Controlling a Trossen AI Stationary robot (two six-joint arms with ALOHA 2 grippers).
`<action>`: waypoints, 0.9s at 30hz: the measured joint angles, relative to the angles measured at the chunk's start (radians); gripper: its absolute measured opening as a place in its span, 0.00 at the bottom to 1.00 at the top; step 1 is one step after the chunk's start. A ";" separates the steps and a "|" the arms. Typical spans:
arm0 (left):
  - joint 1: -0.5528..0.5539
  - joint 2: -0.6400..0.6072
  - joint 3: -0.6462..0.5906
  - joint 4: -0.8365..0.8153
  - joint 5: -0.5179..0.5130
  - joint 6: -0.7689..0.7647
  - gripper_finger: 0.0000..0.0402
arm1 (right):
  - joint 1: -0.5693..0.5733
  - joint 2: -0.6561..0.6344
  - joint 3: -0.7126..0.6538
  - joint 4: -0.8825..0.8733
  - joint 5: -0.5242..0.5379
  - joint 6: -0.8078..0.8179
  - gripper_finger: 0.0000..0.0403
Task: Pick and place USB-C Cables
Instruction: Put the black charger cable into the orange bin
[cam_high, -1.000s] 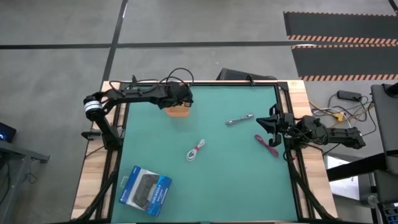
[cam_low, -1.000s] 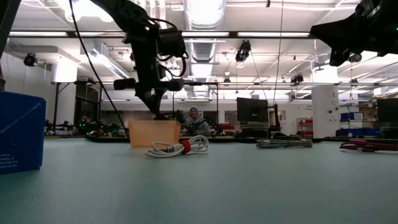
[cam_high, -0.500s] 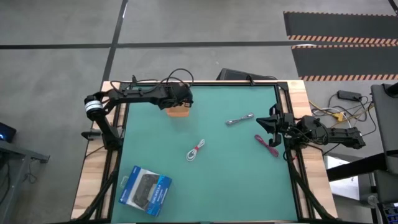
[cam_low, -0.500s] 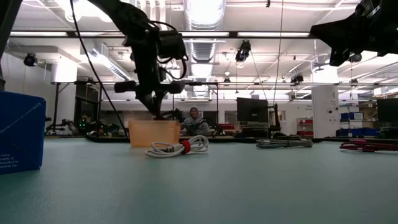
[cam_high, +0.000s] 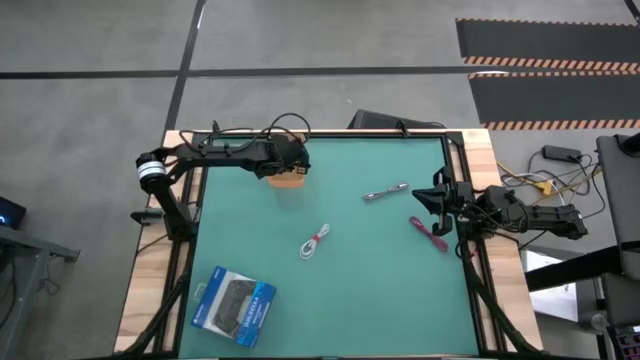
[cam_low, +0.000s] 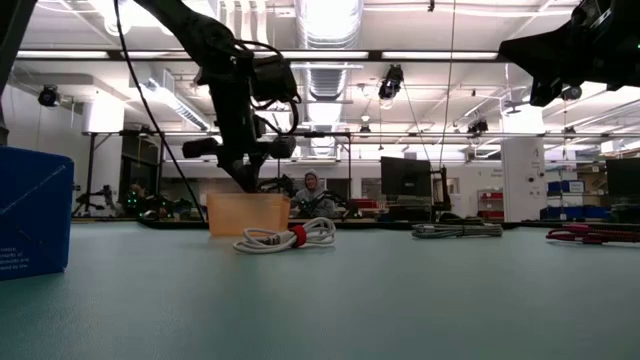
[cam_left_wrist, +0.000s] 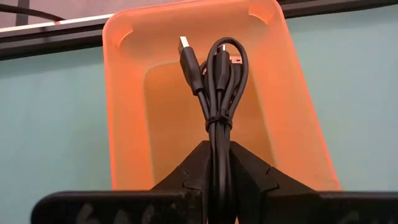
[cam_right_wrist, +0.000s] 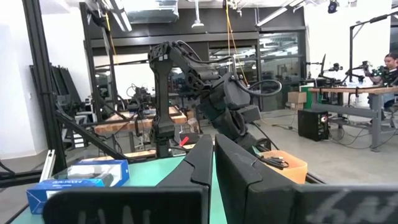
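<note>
My left gripper (cam_left_wrist: 219, 167) is shut on the black cable (cam_left_wrist: 217, 74) right above the orange bin (cam_high: 291, 181), which stands near the table's far edge (cam_low: 247, 213). The white cable (cam_high: 315, 241) lies at mid-table, in front of the bin in the low view (cam_low: 285, 237). Toward the right lie the silver-grey cable (cam_high: 385, 192) and the magenta cable (cam_high: 430, 232). My right gripper (cam_right_wrist: 214, 158) is shut and waits raised at the table's right edge (cam_high: 437, 200), close to the magenta cable. My left gripper pinches the black cable bundle between its two fingers at one end (cam_left_wrist: 219, 146), just behind the tie round its middle. The fingers (cam_left_wrist: 198, 167) come from above, pointing down and along the bundle. It hangs below them, and its looped end and plug (cam_left_wrist: 186, 53) reach down into the orange bin.
A blue-and-black box (cam_high: 235, 305) lies at the table's near left corner and shows large at the left of the low view (cam_low: 30, 210). Green mat (cam_high: 380, 290) lies bare at the near right. A person (cam_low: 312, 192) sits in the room beyond the table.
My left gripper, still shut on the black cable, has come down a little toward the orange bin. The right arm and the cables on the mat have kept still.
</note>
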 joint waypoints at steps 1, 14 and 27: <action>0.000 0.000 0.000 0.004 0.000 0.000 0.08 | 0.000 0.000 0.000 0.001 0.000 0.000 0.02; -0.001 0.039 -0.004 0.044 -0.018 0.029 0.08 | 0.000 0.000 0.000 0.000 0.000 0.000 0.02; -0.001 0.044 -0.004 0.044 -0.018 0.029 0.08 | 0.000 0.000 0.000 -0.001 0.000 0.000 0.02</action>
